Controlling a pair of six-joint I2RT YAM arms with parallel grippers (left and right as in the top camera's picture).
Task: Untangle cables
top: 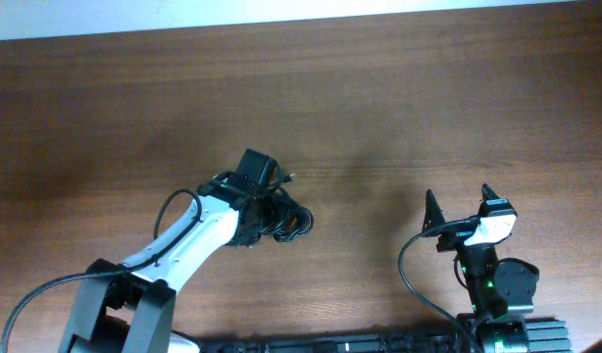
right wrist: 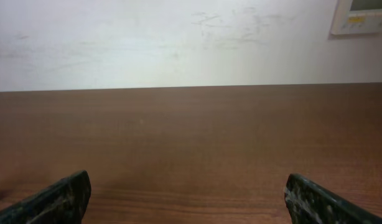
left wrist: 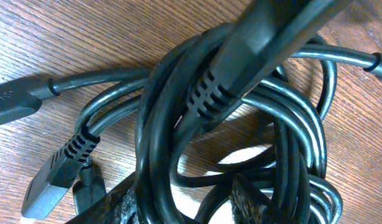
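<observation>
The cables (top: 289, 222) lie as one knotted black bundle on the wooden table (top: 379, 98), left of centre. My left gripper (top: 270, 218) reaches down into the bundle from its left side. In the left wrist view the cables (left wrist: 166, 124) fill the frame, with a ribbed plug (left wrist: 234, 68) lying across the loops and two more plug ends (left wrist: 54, 180) at the left. The left gripper (left wrist: 181, 202) stands part open, its fingers (left wrist: 247, 202) straddling a few strands with bare wood showing between them. My right gripper (top: 459, 201) is wide open and holds nothing, well right of the bundle.
The right wrist view shows the right gripper (right wrist: 188, 199) facing bare tabletop (right wrist: 191, 137) and a white wall (right wrist: 178, 43) behind it. Both arm bases stand at the near table edge (top: 330, 343).
</observation>
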